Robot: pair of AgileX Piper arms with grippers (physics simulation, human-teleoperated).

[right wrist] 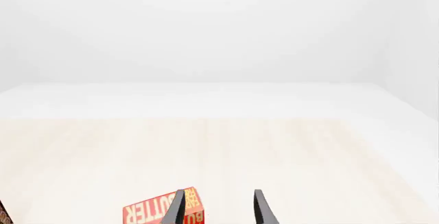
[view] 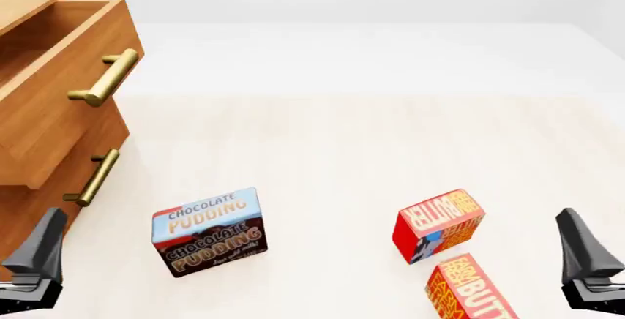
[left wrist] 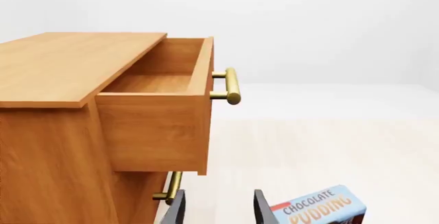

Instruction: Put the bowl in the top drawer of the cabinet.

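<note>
The bowl is out of view in all three views. The cabinet [view: 39, 187] stands at the table's left, and its top drawer [view: 58, 92] is pulled out, brass handle [view: 105, 77] facing right. In the left wrist view the top drawer [left wrist: 154, 126] shows a bare wooden inside as far as I can see into it. My left gripper [view: 39, 257] sits low at the near left, below the cabinet front, open with nothing between its fingers [left wrist: 175, 208]. At the near right my right gripper [view: 584, 257] is also open and holds nothing.
The lower drawer is shut, its handle [view: 93, 178] under the open one. A chocolate pudding box [view: 208, 231] stands right of the left gripper. Two red butter boxes [view: 438, 224] [view: 470, 290] lie left of the right gripper.
</note>
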